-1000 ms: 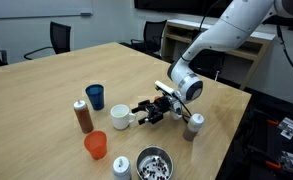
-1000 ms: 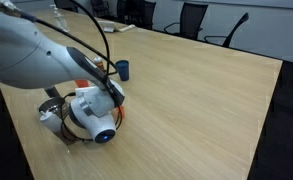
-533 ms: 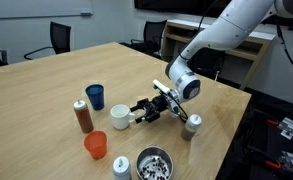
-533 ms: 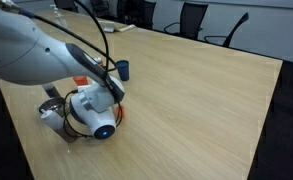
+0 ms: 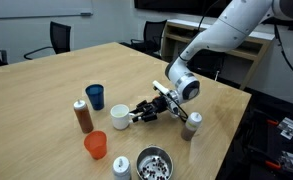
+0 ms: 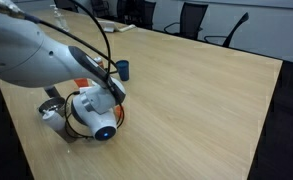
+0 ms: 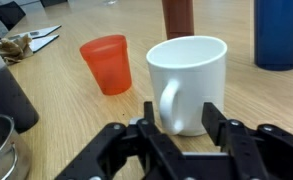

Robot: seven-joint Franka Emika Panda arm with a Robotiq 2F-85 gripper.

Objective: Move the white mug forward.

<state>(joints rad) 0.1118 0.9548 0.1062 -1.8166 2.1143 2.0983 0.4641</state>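
The white mug (image 7: 191, 75) stands upright on the wooden table (image 5: 46, 90), its loop handle turned toward the wrist camera. In an exterior view the mug (image 5: 120, 116) sits mid-table between the brown bottle and my arm. My gripper (image 7: 181, 110) is low over the table with one finger on each side of the handle. The jaws are part-way in and a gap shows on both sides of the handle, so nothing is held. My gripper (image 5: 137, 114) reaches the mug from the side. In an exterior view the arm's wrist (image 6: 96, 115) hides the mug.
Beside the mug are an orange cup (image 5: 95, 145), a dark blue cup (image 5: 95, 96) and a brown bottle (image 5: 83, 117). A metal bowl (image 5: 153, 163), a small white-capped bottle (image 5: 121, 167) and a grey shaker (image 5: 193, 125) stand near the table's edge.
The jaws have narrowed around the mug's handle, and the gripper has edged slightly closer to the mug. The mug has not moved.
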